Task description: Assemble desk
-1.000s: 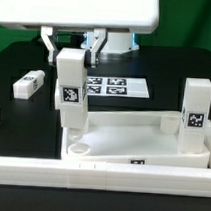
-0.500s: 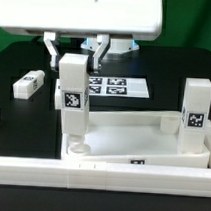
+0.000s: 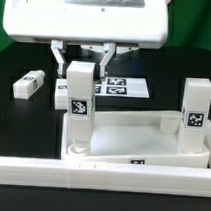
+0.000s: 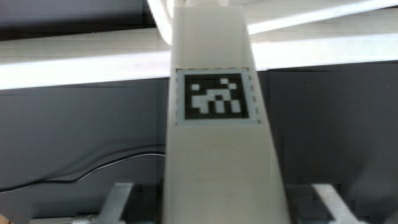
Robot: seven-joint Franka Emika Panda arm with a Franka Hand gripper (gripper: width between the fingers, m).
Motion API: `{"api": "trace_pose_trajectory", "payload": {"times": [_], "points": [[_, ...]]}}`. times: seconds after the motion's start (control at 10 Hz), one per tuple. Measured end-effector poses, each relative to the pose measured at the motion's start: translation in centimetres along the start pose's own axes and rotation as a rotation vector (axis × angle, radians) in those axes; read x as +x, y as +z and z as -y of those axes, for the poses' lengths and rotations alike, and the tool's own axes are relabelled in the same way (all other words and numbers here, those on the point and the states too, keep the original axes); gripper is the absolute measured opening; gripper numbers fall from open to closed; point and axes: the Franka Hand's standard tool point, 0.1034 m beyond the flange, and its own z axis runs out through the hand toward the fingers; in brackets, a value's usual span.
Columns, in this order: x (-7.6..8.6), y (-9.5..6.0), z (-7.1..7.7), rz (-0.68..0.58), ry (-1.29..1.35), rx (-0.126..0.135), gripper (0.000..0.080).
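Leg (image 3: 80, 102) has shifted toward the exterior view's right since a second ago and still stands upright. Fingers (image 3: 103, 56) are clamped on its upper end, one on each side. Its lower end is right over the near corner socket (image 3: 79, 148) of the tabletop (image 3: 132, 135); can't tell if it's seated. Wrist view: the leg's tag (image 4: 215, 95) faces the camera. Second leg (image 3: 196, 113) stands upright in the corner on the exterior view's right. Tabletop sits just behind the rail (image 3: 100, 175). Loose leg (image 3: 29, 85) lies flat on the counter (image 3: 16, 59), well apart on the exterior view's left. Marker board (image 3: 119, 89) lies behind the held leg.
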Motion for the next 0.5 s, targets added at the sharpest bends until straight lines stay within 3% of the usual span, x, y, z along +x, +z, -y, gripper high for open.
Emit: {"api": "trace_pose_trajectory", "payload": {"times": [0.5], "points": [[-0.28, 0.08, -0.20, 0.000, -0.001, -0.003, 0.0290]]}}
